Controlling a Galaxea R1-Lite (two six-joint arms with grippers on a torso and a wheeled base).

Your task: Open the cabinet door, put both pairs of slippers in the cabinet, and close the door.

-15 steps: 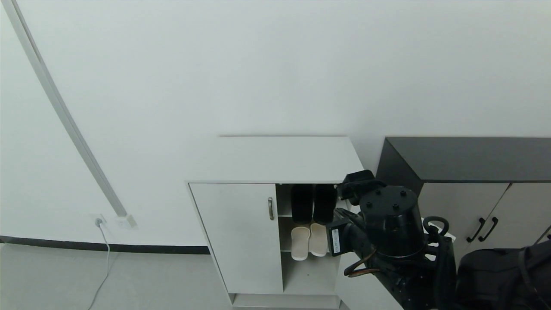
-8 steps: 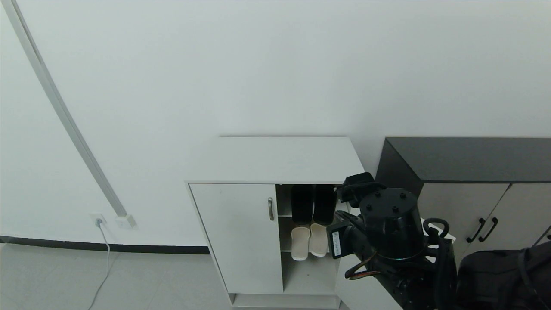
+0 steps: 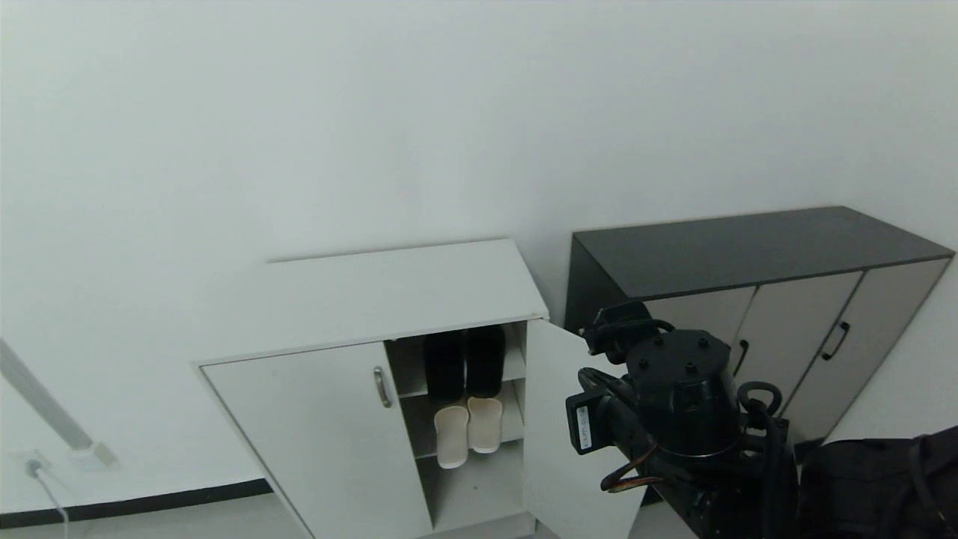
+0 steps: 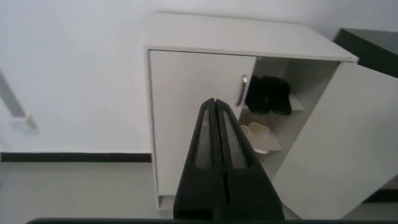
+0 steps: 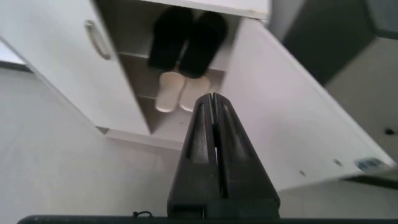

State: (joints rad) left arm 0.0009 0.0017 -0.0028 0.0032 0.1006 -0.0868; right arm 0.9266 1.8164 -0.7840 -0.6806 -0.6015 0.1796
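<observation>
The white cabinet point(image 3: 389, 296) stands against the wall with its left door point(image 3: 314, 442) closed and its right door point(image 3: 561, 427) swung open. Black slippers point(image 3: 464, 363) sit on the top shelf, and white slippers point(image 3: 468, 433) lie on the shelf below. My right gripper point(image 5: 213, 99) is shut and empty, in front of the open compartment, with the black slippers point(image 5: 186, 40), white slippers point(image 5: 180, 90) and open door point(image 5: 298, 130) ahead. Farther back, my left gripper point(image 4: 214, 102) is shut and empty, facing the closed door point(image 4: 186, 106) near its handle point(image 4: 242, 90).
A dark-topped cabinet point(image 3: 748, 247) with grey doors stands right of the white one, close behind the open door. A wall socket with a cable point(image 3: 34, 468) is at the lower left. My black right arm is at the lower right.
The whole head view has swung right, so the cabinet now sits further left and the open door's face shows. Both pairs of slippers lie on their shelves as before.
</observation>
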